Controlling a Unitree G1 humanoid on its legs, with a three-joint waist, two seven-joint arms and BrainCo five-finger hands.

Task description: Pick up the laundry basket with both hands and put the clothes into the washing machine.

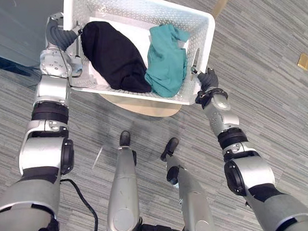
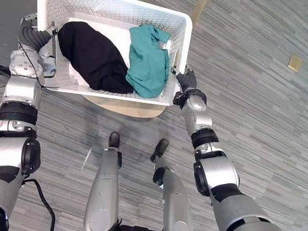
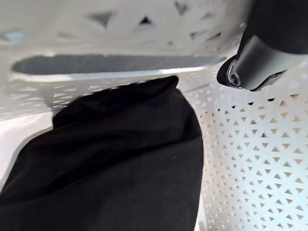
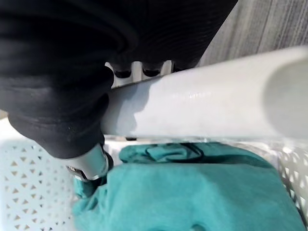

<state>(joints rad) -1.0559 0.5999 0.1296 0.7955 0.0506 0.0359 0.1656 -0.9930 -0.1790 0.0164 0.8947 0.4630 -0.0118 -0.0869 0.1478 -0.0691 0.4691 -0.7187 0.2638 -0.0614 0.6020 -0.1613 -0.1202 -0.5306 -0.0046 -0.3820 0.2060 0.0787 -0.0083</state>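
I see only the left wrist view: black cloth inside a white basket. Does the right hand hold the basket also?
Observer: Yes. In its own wrist view, the right hand has its fingers curled round the rim of the laundry basket.
Operator: Is there other clothing than the black one?
Observer: A teal garment lies beside the black garment, toward the robot's right.
Operator: What is below the basket?
Observer: A round tan top shows under it.

No legible text, labels, numbers or signs on the basket [image 1: 203, 30], black cloth [image 1: 115, 55], teal cloth [image 1: 166, 60] or floor [image 1: 267, 100].
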